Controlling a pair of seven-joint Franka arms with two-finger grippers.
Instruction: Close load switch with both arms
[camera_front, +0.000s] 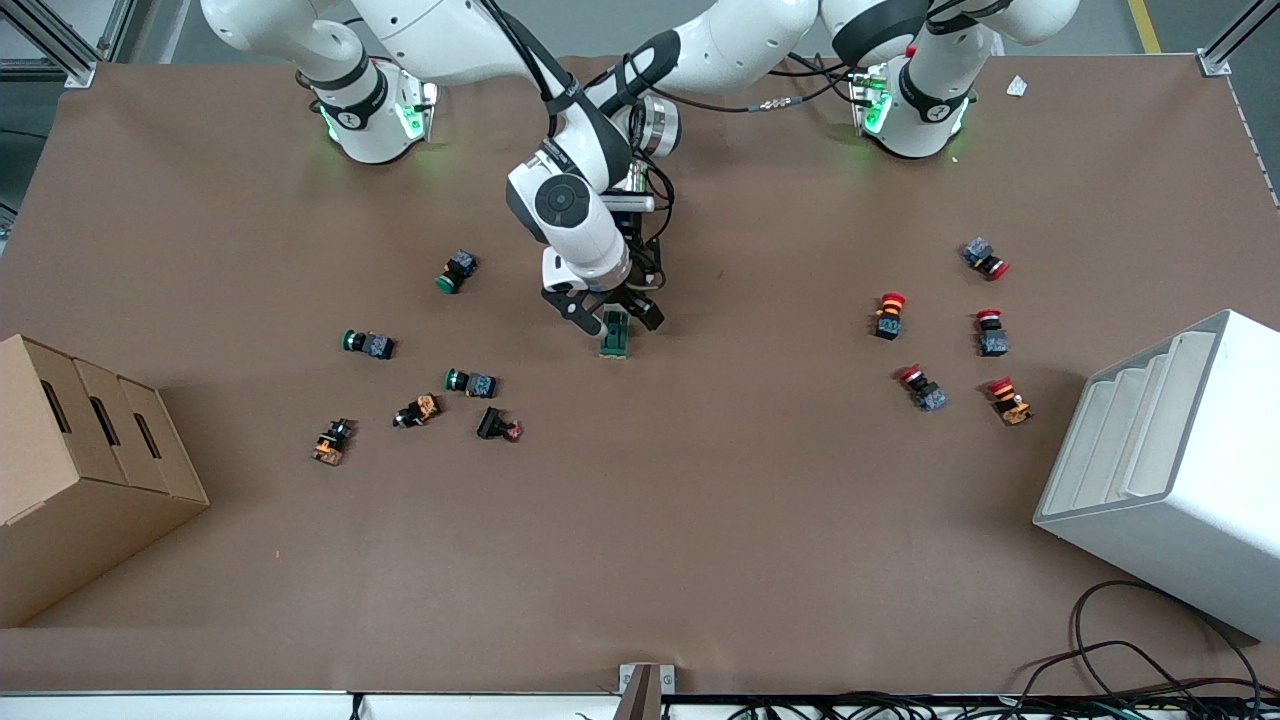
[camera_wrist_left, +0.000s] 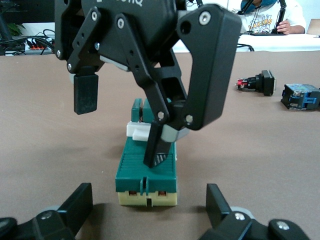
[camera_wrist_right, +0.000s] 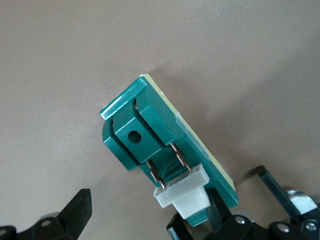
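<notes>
Dark green rectangular load switch (camera_front: 615, 335) with a white lever tab lies flat mid-bench on the brown bench (camera_front: 700, 520), between the green and red push-button clusters. Right gripper (camera_front: 610, 312) is low over it, jaws released and spread. In the left wrist view one of its fingers (camera_wrist_left: 159, 150) touches the white tab, the other hangs clear beside the switch. Left gripper (camera_wrist_left: 149, 202) sits at the switch's cream-coloured end, jaws released, one on each side, gripping nothing.
</notes>
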